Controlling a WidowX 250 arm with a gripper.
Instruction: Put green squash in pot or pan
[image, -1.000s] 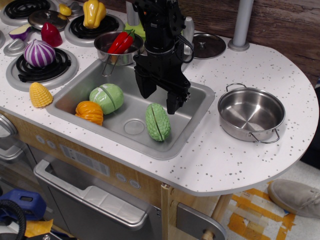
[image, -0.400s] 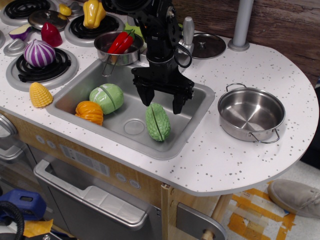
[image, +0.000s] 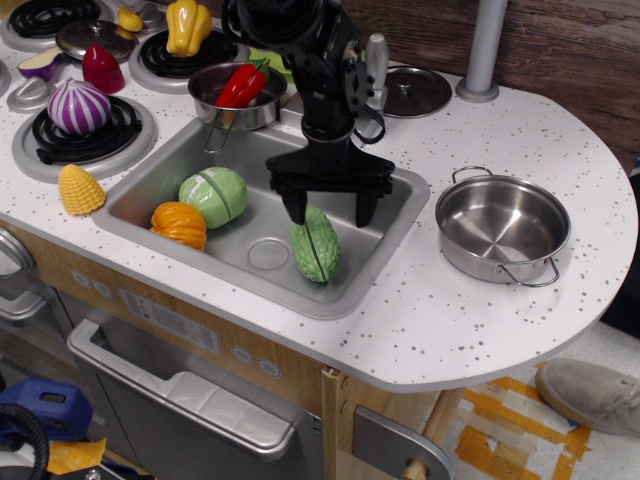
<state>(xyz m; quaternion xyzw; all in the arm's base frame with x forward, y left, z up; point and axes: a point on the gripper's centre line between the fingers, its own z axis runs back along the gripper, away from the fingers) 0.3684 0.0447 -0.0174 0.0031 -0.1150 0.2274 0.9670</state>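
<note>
**Ana:** Looking at the only view, what has shifted over the last second?

**Ben:** The claw (image: 331, 212) has turned and come lower into the sink (image: 390, 235). A second ago it hung tilted above the far part of the basin; now its two jaws stand spread wide, one at each side of the far end of the green squash (image: 316, 243), nothing gripped. I cannot tell whether a jaw touches the skin.

**Ana:** And the squash itself?

**Ben:** Unmoved, lying on the sink floor toward the near right corner of the basin, just right of the drain. The steel pan (image: 500, 232) sits empty near the right edge of the surface (image: 470, 320), well apart from the sink. I judge the grasp is being lined up; the lift and carry are not yet done.

**Ana:** Counts?

**Ben:** One green squash, one two-handled pan. In the sink also one pale-green round vegetable (image: 213, 196) and one orange ribbed one (image: 180, 225). One small pot (image: 232, 96) holding a red pepper at the far edge, one corn cob (image: 81, 189) near the left edge, two loose lids (image: 414, 91) at the far side.
</note>
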